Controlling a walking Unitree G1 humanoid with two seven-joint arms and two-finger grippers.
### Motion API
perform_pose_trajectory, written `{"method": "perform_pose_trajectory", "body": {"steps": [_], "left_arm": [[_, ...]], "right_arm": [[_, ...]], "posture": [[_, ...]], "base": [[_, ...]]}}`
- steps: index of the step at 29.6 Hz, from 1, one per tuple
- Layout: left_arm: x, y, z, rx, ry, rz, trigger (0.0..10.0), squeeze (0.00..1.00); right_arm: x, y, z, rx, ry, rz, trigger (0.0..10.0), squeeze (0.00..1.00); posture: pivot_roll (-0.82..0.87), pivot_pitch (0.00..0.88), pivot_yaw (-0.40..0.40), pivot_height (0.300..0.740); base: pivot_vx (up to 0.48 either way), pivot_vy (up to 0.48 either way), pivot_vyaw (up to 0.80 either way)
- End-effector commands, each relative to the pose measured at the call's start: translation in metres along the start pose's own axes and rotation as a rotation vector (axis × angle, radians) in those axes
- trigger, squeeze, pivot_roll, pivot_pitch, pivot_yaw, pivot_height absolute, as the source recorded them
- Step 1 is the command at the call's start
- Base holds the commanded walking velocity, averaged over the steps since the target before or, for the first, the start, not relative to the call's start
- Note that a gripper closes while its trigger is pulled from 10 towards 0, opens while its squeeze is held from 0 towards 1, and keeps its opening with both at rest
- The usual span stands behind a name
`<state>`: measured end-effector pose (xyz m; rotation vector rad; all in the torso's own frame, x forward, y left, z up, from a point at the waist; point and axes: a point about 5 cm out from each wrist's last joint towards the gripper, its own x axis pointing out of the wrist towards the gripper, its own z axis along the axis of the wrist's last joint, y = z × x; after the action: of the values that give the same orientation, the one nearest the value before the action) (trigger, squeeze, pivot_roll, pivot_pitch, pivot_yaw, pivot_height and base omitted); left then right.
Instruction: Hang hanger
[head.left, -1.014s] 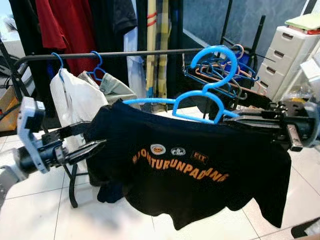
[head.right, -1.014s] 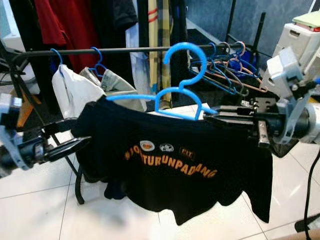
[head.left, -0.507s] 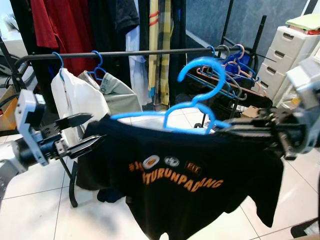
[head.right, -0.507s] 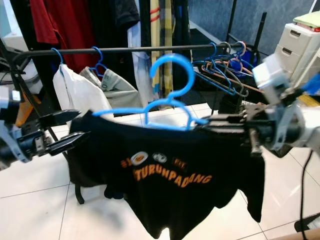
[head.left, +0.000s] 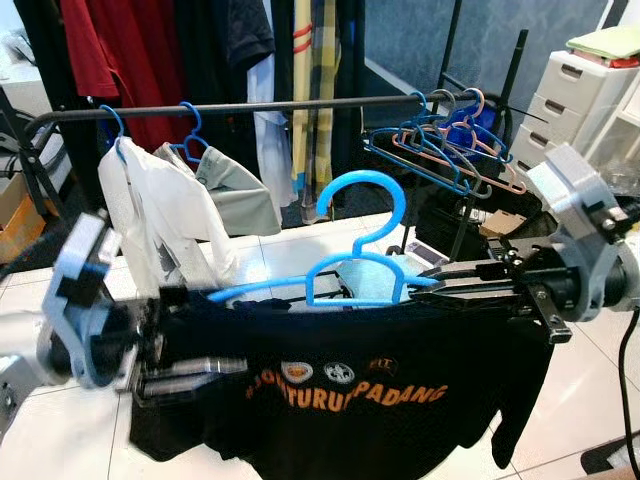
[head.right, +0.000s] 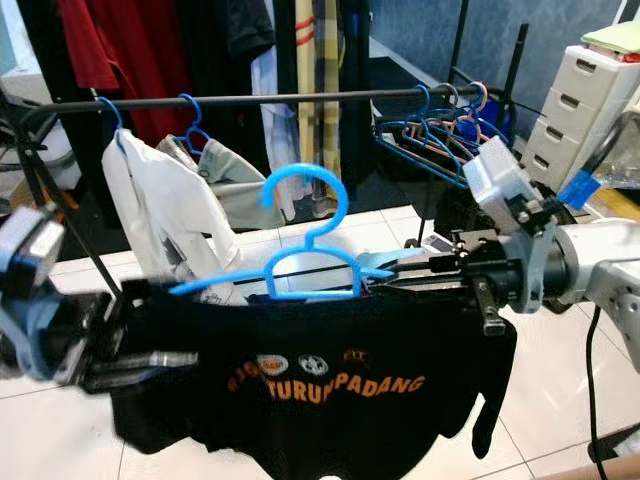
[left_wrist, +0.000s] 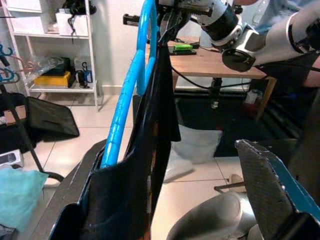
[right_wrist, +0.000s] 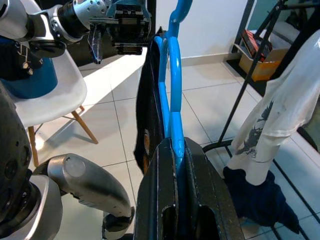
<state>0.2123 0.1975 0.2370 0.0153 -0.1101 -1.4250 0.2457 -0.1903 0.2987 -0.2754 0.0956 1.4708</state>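
Observation:
A blue plastic hanger carries a black T-shirt with orange lettering. My right gripper is shut on the hanger's right arm, and the right wrist view has the blue bar clamped between its fingers. The hanger's hook stands upright, below and in front of the black clothes rail. My left gripper is open, its fingers spread around the shirt's left shoulder. In the left wrist view the shirt and the hanger's end lie against one finger.
On the rail hang a white shirt and a grey garment on blue hangers at the left. A bunch of empty hangers sits at the right. A stretch of bare rail lies between them. A white drawer unit stands far right.
The hanger with the shirt has dropped lower and moved left. My left gripper has closed in from beside the shirt onto its left shoulder. The right gripper still holds the hanger.

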Motion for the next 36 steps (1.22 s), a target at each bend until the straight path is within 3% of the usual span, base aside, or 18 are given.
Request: {"method": "perform_pose_trajectory", "body": {"steps": [1,2,3,4,5,23,24,25,26,28,29,36], "left_arm": [[0.001,-0.003,-0.002,-0.025,0.027,-0.026,6.9,0.0],[0.002,-0.002,-0.003,-0.029,0.026,-0.024,4.1,0.0],[0.002,-0.002,-0.003,-0.029,0.026,-0.024,4.1,0.0],[0.003,-0.001,-0.003,-0.031,0.024,-0.019,2.5,0.0],[0.004,0.0,-0.005,-0.034,0.031,-0.009,0.0,0.0],[-0.003,0.012,-0.005,0.011,0.126,0.082,0.0,0.0],[-0.002,0.013,-0.004,0.02,0.129,0.084,0.0,0.0],[-0.001,0.013,-0.003,0.028,0.131,0.082,0.0,0.0],[0.002,0.013,-0.002,0.037,0.133,0.076,0.0,0.0],[0.002,0.013,-0.002,0.037,0.133,0.076,0.0,0.0],[0.005,0.013,-0.001,0.046,0.135,0.066,0.0,0.0],[0.015,0.015,0.0,0.068,0.158,0.025,0.0,0.0]], "right_arm": [[0.002,0.001,0.006,-0.033,-0.018,0.014,0.0,0.0],[0.002,0.001,0.006,-0.035,-0.016,0.015,0.0,0.0],[0.002,0.001,0.006,-0.035,-0.016,0.015,0.0,0.0],[0.002,0.0,0.007,-0.037,-0.015,0.015,0.0,0.0],[0.002,0.0,0.008,-0.041,-0.014,0.016,0.0,0.0],[0.002,0.0,0.007,-0.044,-0.011,0.029,0.0,0.0],[0.005,0.0,0.006,-0.062,-0.008,0.024,10.0,0.0],[0.01,-0.002,0.005,-0.069,-0.003,0.01,10.0,0.0],[0.013,-0.002,0.004,-0.061,-0.011,0.023,10.0,0.08],[0.013,-0.002,0.004,-0.061,-0.011,0.023,10.0,0.08],[0.016,-0.002,0.005,-0.052,-0.025,0.029,10.0,1.0],[0.021,-0.004,0.014,-0.086,-0.033,0.08,10.0,1.0]], "posture": [[-0.12,0.0,0.005,0.74],[-0.12,0.0,0.005,0.74],[-0.12,0.0,0.005,0.74],[-0.12,0.0,0.005,0.74],[-0.12,0.0,0.006,0.74],[-0.12,0.0,0.006,0.74],[-0.12,0.0,0.003,0.74],[-0.12,0.0,0.003,0.74],[-0.12,0.0,0.0,0.74],[-0.12,0.0,0.0,0.74],[-0.12,0.0,-0.003,0.74],[-0.12,0.0,-0.002,0.74]], "base": [[0.0,0.0,0.0],[0.0,0.0,0.0],[0.0,0.0,0.0],[0.0,0.0,0.0],[0.0,0.0,0.0],[0.0,0.0,0.0],[0.0,0.0,0.0],[0.0,0.0,0.0],[0.0,0.0,0.0],[0.0,0.0,0.0],[0.0,0.0,0.0],[0.0,0.0,0.0]]}}
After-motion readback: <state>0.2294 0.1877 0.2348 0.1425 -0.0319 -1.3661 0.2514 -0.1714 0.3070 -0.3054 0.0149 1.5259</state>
